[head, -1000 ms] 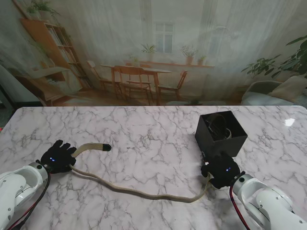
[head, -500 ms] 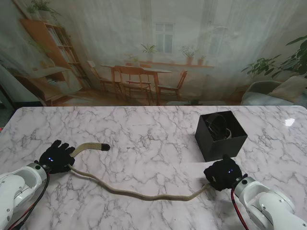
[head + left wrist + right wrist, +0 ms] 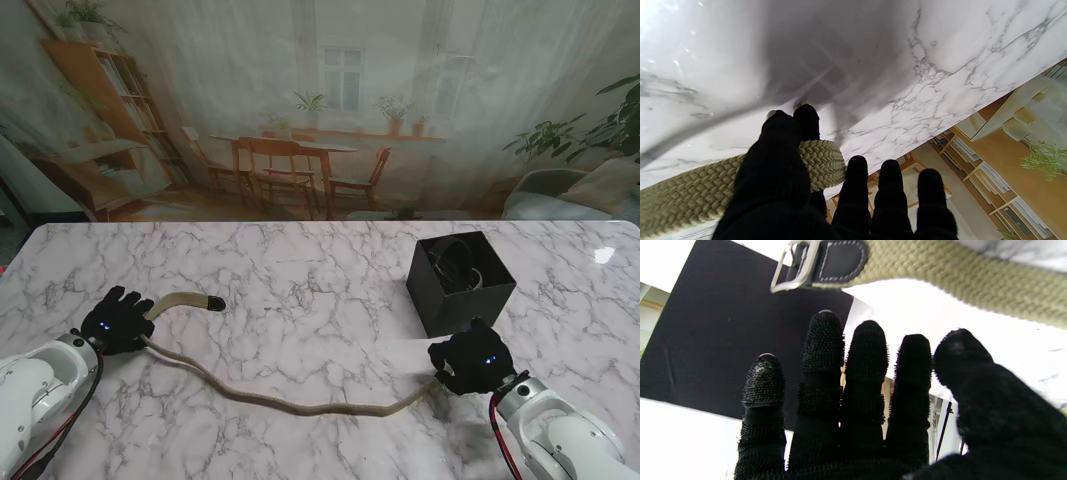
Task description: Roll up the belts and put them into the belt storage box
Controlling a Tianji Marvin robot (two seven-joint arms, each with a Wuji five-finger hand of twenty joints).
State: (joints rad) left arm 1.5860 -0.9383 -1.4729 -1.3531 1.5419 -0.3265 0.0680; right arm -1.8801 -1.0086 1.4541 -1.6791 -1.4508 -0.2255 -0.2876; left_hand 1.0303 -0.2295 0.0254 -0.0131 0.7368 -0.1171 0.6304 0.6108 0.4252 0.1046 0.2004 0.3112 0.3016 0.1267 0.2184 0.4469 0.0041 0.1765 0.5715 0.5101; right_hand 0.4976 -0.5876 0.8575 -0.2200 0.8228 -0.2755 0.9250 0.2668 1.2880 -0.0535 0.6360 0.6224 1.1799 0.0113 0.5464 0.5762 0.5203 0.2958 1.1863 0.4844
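Observation:
A long beige woven belt point(image 3: 300, 405) lies across the marble table, and its dark tip point(image 3: 213, 302) curls out past my left hand point(image 3: 117, 320). In the left wrist view the thumb and forefinger of that hand point(image 3: 780, 166) pinch the belt point(image 3: 820, 163), while the other fingers are stretched out. The buckle end point(image 3: 796, 263) lies on the table just beyond my right hand point(image 3: 857, 390), whose fingers are straight and hold nothing. My right hand point(image 3: 472, 360) sits just nearer to me than the black storage box point(image 3: 465, 305), over the belt's right end.
A coiled belt point(image 3: 455, 265) lies inside the black box, whose dark side wall point(image 3: 723, 340) fills the space behind my right fingers. The table's far edge point(image 3: 320, 224) meets a printed room backdrop.
My right hand moved a little to the right, and the belt's right end stayed about where it was. My left hand edged slightly away, and the belt's curve flattened a little toward its right end.

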